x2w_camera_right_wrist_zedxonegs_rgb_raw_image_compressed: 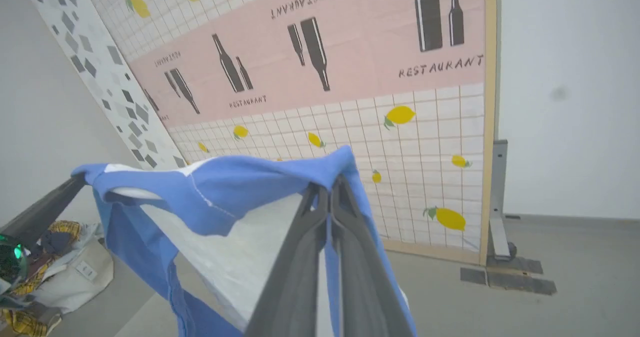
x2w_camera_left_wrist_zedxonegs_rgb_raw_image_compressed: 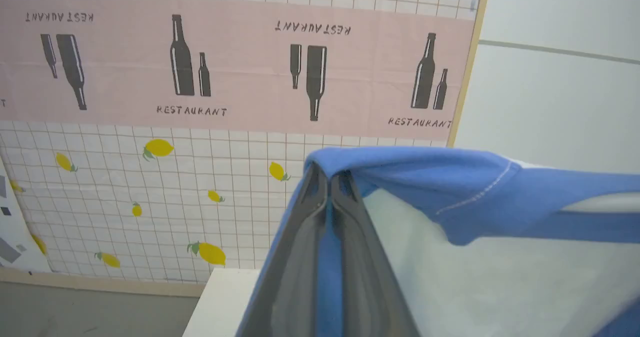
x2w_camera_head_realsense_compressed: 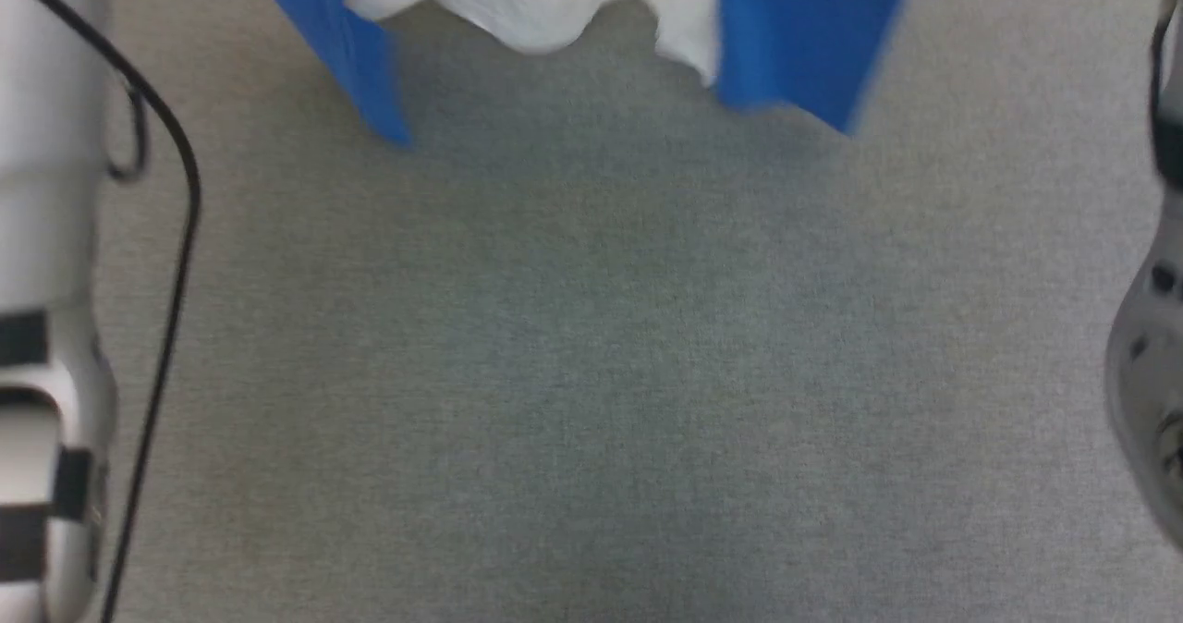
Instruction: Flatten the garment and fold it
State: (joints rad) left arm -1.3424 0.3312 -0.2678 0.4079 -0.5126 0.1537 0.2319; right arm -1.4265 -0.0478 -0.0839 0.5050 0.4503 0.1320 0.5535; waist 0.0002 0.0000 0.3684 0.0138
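support: flat grey felt-like surface (x2w_camera_head_realsense_compressed: 591,373) | garment (x2w_camera_head_realsense_compressed: 795,41) hem over its far part, contact unclear

You have soft, even, diffuse light in all three views. The head view is smeared throughout; the garment (x2w_camera_head_realsense_compressed: 795,31) has streaked lower edges and throws a faint, soft-edged shadow on the grey surface (x2w_camera_head_realsense_compressed: 591,373) at its far edge. Both wrist views are bright and sharper; the printed wall panel (x2w_camera_right_wrist_zedxonegs_rgb_raw_image_compressed: 350,77) leans and bows slightly toward the frame edges.
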